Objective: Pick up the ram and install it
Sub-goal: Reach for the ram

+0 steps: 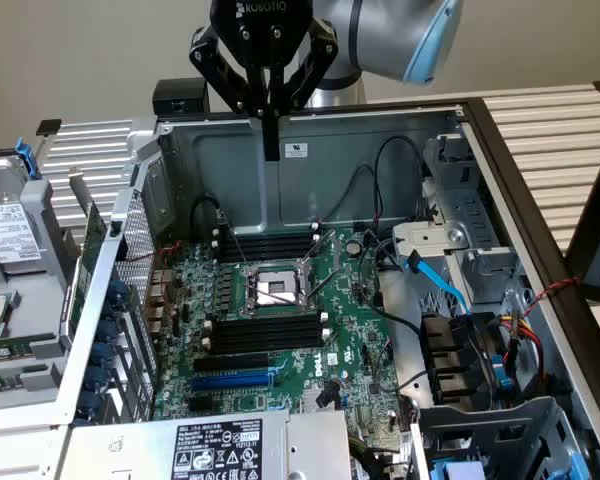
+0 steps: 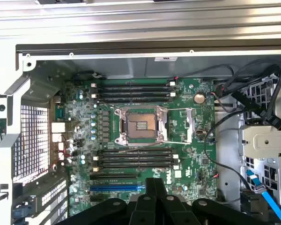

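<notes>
- Hovering above the far wall of the case (image 1: 380,180) in the exterior view, the gripper (image 1: 271,150) is holding its fingers (image 1: 268,120) pressed together and is carrying nothing.
- A narrow green board is leaning just outside the case wall on the exterior view's left. I am taking it for the ram (image 1: 92,250), though I cannot tell for sure.
- Picking up is looking like the step in hand. A good grasp is calling for spread fingers, pads on the stick's flat faces and the contact edge left free.
- Looking down in the wrist view, the gripper (image 2: 152,185) is showing shut, empty fingers over the near edge of the motherboard (image 2: 192,122).
- Black slots (image 2: 133,158) are lying on either side of the socket (image 2: 140,125), and the blue slot (image 2: 117,187) is sitting just beside the fingertips.
- Keeping the stick parallel to a black slot is seeming the surest way to seat it cleanly.
</notes>
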Controlling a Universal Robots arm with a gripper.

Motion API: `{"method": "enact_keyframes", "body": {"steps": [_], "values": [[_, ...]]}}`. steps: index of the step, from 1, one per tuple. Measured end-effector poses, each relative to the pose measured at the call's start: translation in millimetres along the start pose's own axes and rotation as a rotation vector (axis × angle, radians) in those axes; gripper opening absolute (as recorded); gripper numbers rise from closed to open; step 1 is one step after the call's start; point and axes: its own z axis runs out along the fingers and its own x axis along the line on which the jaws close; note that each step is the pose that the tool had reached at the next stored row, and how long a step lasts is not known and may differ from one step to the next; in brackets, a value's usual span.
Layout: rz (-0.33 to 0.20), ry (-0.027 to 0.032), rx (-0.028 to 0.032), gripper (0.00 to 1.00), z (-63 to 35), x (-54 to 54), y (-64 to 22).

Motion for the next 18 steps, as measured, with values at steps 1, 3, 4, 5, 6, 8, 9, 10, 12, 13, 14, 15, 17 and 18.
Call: {"method": "enact_keyframes", "body": {"steps": [1,3,4,5,6,8,9,10,12,13,14,15,17,18], "values": [[0.0,0.0,0.0,0.1,0.0,0.0,0.0],[0.0,0.0,0.0,0.1,0.0,0.0,0.0],[0.0,0.0001,0.0001,0.1,0.0,0.0,0.0],[0.0,0.0,0.0,0.1,0.0,0.0,0.0],[0.0,0.0,0.0,0.1,0.0,0.0,0.0],[0.0,0.0,0.0,0.1,0.0,0.0,0.0],[0.0,0.0,0.0,0.1,0.0,0.0,0.0],[0.0,0.0,0.0,0.1,0.0,0.0,0.0],[0.0,0.0,0.0001,0.1,0.0,0.4,0.0],[0.0,0.0001,0.0002,0.1,-0.2,2.1,-0.2],[0.0,-0.0003,0.0002,0.1,-0.3,5.8,-0.4],[0.0,-0.0005,0.0001,0.1,-0.3,10.6,-0.7],[0.0,-0.0006,0.0,0.1,-0.5,19.6,-1.4],[0.0,-0.0006,0.0,0.1,-0.5,24.2,-1.7]]}}
